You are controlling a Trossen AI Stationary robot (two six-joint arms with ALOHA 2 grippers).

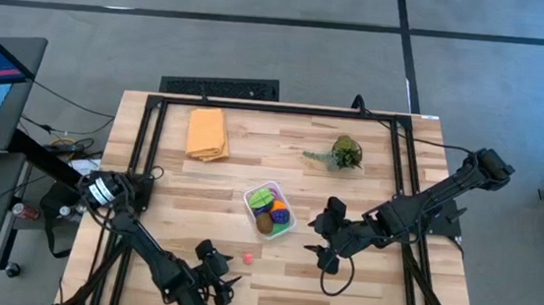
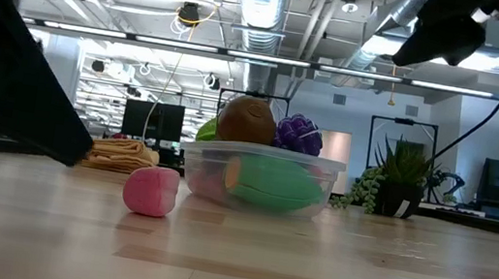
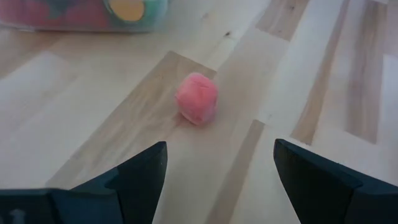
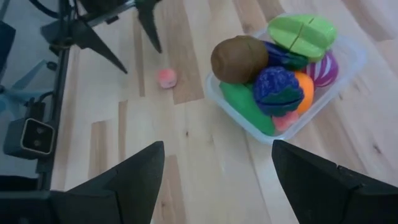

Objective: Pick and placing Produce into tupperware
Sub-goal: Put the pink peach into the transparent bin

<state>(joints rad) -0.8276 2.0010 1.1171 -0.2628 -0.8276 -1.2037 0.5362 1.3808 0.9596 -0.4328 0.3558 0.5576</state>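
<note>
The clear tupperware [image 1: 269, 212] sits in the middle of the wooden desk [image 1: 360, 279]. It is piled full of toy food: a brown kiwi [image 4: 239, 59], a light green sliced piece [image 4: 301, 29], a blue bumpy berry [image 4: 278, 86], an orange piece [image 4: 303, 92] and a long green veggie [image 2: 274, 184].

One small pink toy fruit [image 1: 247, 258] lies alone on the desk, near the tupperware but not touching it.

The left claw [image 1: 225, 286] is low, just beside the pink fruit. Its two fingers are spread wide and hold nothing.

The right claw [image 1: 318, 235] is up above the desk, next to the tupperware. Its fingers are spread wide too, and it is empty.

A folded orange cloth [image 1: 207, 133] and a little green plant [image 1: 343, 154] sit at the far side.
</note>
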